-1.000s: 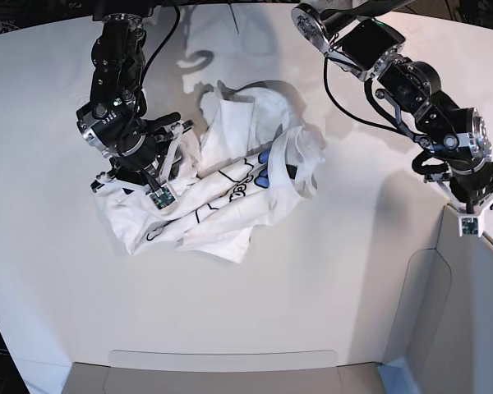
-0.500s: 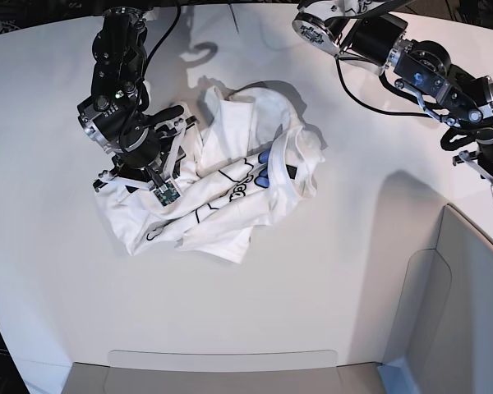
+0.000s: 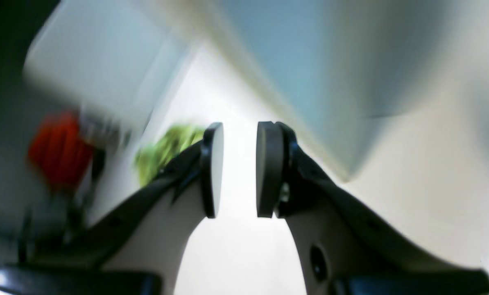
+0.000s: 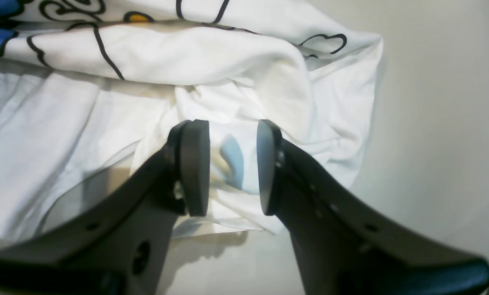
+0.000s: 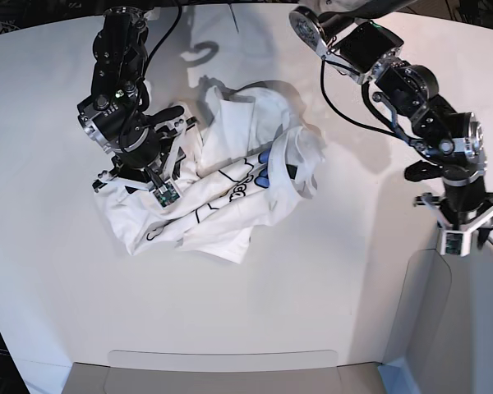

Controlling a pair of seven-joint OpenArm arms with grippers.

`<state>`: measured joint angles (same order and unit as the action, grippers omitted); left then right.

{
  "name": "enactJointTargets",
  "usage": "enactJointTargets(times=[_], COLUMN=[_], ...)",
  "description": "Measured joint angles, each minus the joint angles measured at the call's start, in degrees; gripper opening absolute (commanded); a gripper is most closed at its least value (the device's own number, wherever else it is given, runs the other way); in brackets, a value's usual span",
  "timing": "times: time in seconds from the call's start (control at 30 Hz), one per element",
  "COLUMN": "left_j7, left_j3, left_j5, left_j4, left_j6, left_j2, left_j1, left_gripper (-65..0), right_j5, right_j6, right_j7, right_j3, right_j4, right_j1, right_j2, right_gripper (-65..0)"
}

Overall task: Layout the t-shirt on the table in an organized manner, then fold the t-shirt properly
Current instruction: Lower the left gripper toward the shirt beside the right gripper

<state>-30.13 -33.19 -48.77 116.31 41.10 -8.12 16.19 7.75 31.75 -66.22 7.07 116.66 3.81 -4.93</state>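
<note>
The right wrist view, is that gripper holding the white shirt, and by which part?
Nothing is held. The right gripper hangs open above a bunched fold of the white cotton t-shirt, fabric showing in the gap between its pads.

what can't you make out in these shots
- Left wrist view: background motion-blurred; the red blob and green blob are unidentifiable.
- Base view: the right end effector covers the t-shirt beneath it.
- Right wrist view: fabric contact unclear; the shirt print is cut off at the top edge.

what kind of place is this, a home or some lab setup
Likely a robot lab bench, not a home: a bare white table, two camera-carrying arms, the right gripper over a crumpled t-shirt.
</note>
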Motion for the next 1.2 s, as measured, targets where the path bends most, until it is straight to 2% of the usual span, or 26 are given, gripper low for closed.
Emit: enactJointTargets(times=[0.17, 0.4, 0.47, 0.57, 0.7, 0.77, 0.97, 1.2], left_j7=[1.99, 1.7, -4.24, -18.58, -35.32, -40.94, -41.86, -42.03], left_j3=[12.26, 23.41, 26.97, 32.65, 38.27, 40.26, 41.35, 41.35], left_j5=[-0.31, 0.37, 0.09, 0.61, 0.9, 0.87, 5.66, 6.32], left_j4=[0.0, -0.02, -0.02, -0.02, -0.02, 0.2, 0.24, 0.24], left_j6=[-0.35, -0.15, -0.33, -0.17, -0.55, -0.76, -0.76, -0.76], left_j2=[0.04, 0.07, 0.07, 0.13, 0.15, 0.17, 0.15, 0.15], left_j1=[-3.89, -4.13, -4.07, -2.95, 4.09, 7.96, 11.32, 11.61], left_gripper=[-52.1, -52.1, -52.1, -52.1, -52.1, -52.1, -52.1, -52.1], right_j5=[-0.09, 0.0, -0.07, -0.02, -0.04, -0.04, -0.02, -0.04], right_j6=[0.0, 0.0, 0.0, 0.0, 0.0, 0.0, 0.0, -0.02], right_j7=[0.0, 0.0, 0.0, 0.0, 0.0, 0.0, 0.0, 0.0], right_j3=[-0.02, 0.0, -0.02, 0.02, 0.0, -0.02, 0.0, 0.04], right_j4=[-0.02, -0.02, -0.02, -0.02, -0.02, -0.02, -0.02, -0.02], right_j1=[-0.15, -0.31, -0.33, -0.33, -0.33, -0.35, -0.35, -0.46], right_j2=[-0.17, 0.0, -0.04, -0.04, -0.07, -0.09, -0.17, -0.15], right_gripper=[-45.3, -45.3, -45.3, -45.3, -45.3, -45.3, -45.3, -45.3])
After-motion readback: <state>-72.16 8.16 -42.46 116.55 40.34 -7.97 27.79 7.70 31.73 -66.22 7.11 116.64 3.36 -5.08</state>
